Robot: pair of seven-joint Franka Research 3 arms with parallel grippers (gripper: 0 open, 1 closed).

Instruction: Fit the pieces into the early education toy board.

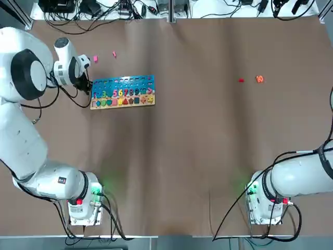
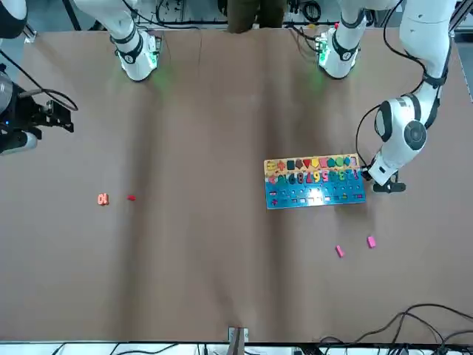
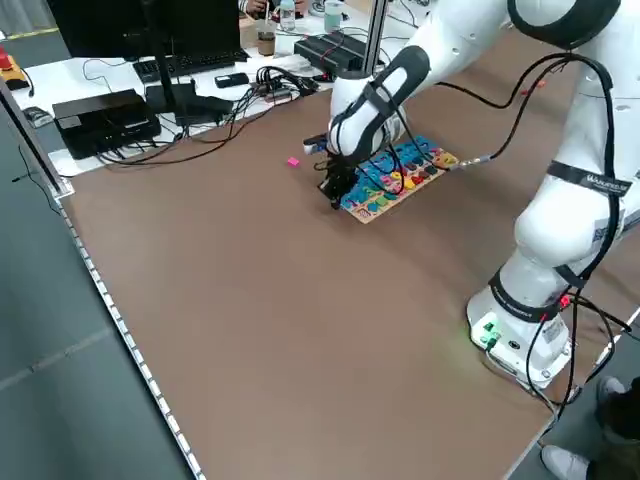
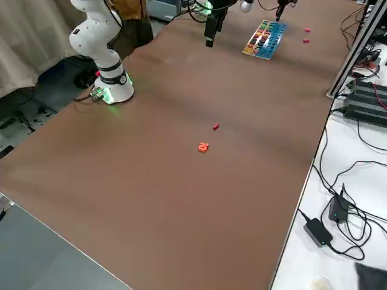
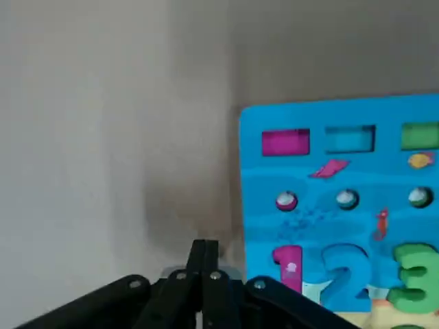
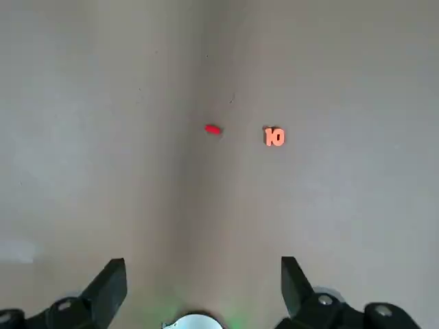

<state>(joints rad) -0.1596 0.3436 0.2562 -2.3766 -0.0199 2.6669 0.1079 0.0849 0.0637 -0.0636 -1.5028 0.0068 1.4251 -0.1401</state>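
The blue and wooden toy board (image 1: 123, 91) lies at the table's far left, on the right as seen from the front (image 2: 314, 181). My left gripper (image 1: 86, 86) is shut and empty, low at the board's left short edge (image 5: 343, 205); its fingertips (image 5: 204, 252) are pressed together beside it. Two pink pieces (image 1: 95, 59) (image 1: 114, 53) lie beyond the board. A red piece (image 1: 241, 80) and the orange 10 (image 1: 259, 78) lie at the far right. My right gripper (image 2: 63, 118) hovers open above the table's right side, with the red piece (image 6: 212, 129) and the orange 10 (image 6: 274, 136) ahead of it.
Cables and electronics (image 1: 104, 8) line the white strip beyond the table's far edge. The arm bases (image 1: 83, 200) (image 1: 268, 200) stand at the near edge. Bare brown tabletop (image 1: 197, 130) stretches between the board and the right-hand pieces.
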